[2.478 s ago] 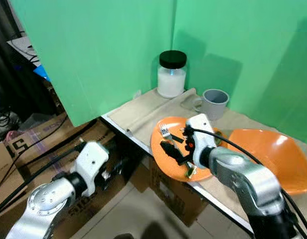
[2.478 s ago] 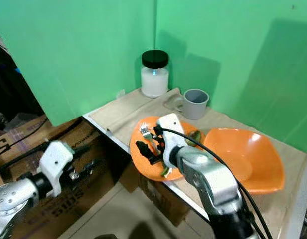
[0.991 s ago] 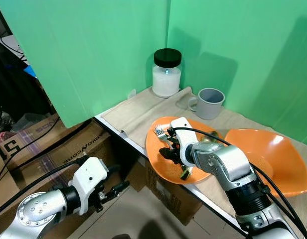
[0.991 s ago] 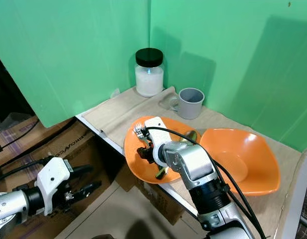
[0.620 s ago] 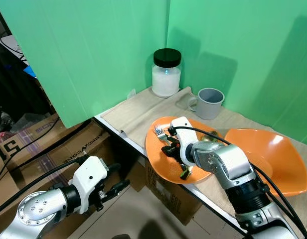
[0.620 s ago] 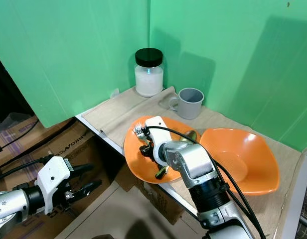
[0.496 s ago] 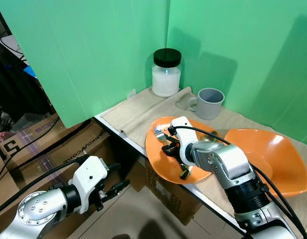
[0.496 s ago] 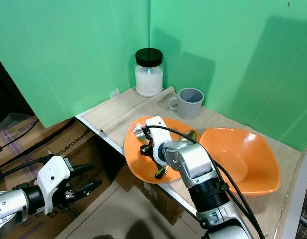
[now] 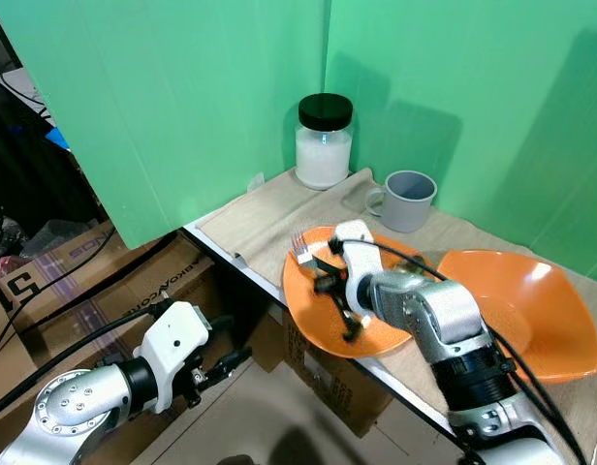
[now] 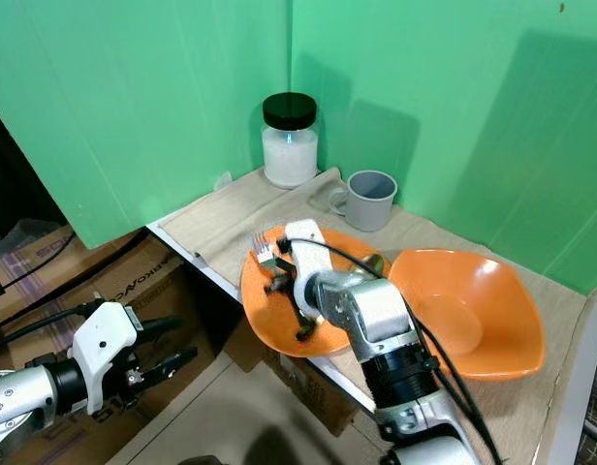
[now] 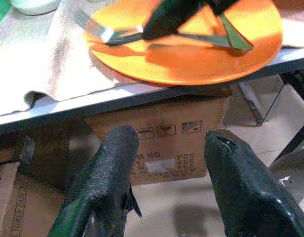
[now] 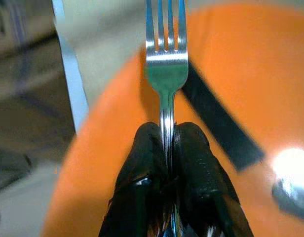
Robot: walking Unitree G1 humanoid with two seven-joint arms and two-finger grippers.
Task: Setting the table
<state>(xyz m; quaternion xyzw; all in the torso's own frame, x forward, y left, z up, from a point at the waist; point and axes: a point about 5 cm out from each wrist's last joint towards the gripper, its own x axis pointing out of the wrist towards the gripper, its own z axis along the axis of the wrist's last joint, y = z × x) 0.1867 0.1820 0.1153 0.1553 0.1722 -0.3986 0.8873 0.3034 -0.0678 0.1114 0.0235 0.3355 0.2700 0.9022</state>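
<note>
Fork (image 12: pixel 165 66) clamped in right gripper (image 12: pixel 166 148) over the orange plate (image 9: pixel 313 320), frame centre.
One fork, one round plate, one orange bowl (image 9: pixel 541 310) at right, one grey mug (image 9: pixel 408 200), one white jar (image 9: pixel 324 141) with black lid at upper centre. A spoon (image 12: pixel 291 190) lies on the plate. Cloth-covered worktop (image 9: pixel 260 218) in a green-walled corner; cardboard boxes (image 9: pixel 56 262) on the floor at left. Left gripper (image 11: pixel 167 173) hangs beyond the worktop edge, fingers apart, holding nothing.

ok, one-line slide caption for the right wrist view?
Right gripper shut on a fork, tines pointing out over the orange plate at the table edge.
</note>
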